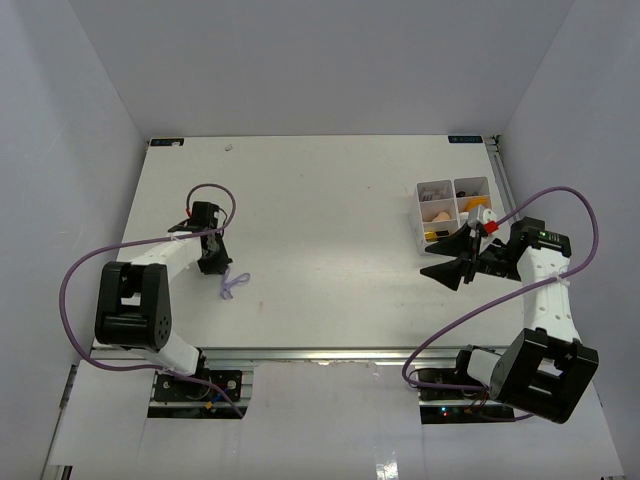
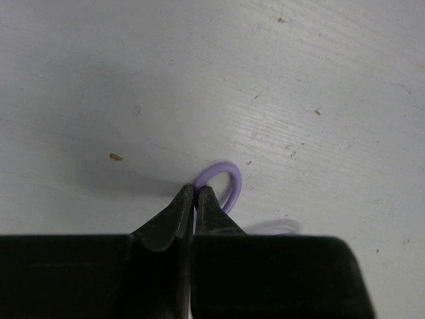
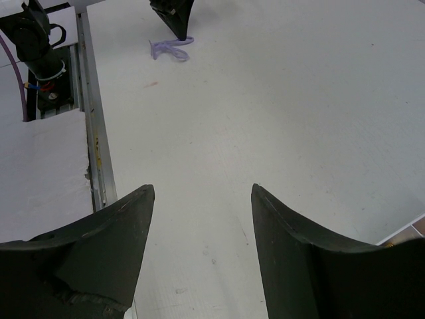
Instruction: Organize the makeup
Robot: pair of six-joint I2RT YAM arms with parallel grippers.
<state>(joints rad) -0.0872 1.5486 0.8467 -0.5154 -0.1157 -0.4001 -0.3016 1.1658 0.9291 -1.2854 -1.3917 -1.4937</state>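
Note:
The purple loop lies on the white table at the left, by the front edge. My left gripper is down on it. In the left wrist view the fingertips are pressed together on the loop, which curves out beyond them. The right wrist view shows the loop far off under the left fingertips. My right gripper is open and empty just in front of the white tray, its fingers wide apart over bare table. In the tray a beige sponge and an orange item show.
The tray stands at the right, close to the right wall, with small dark items in its far compartment. An aluminium rail runs along the table's front edge and shows in the right wrist view. White walls enclose the table.

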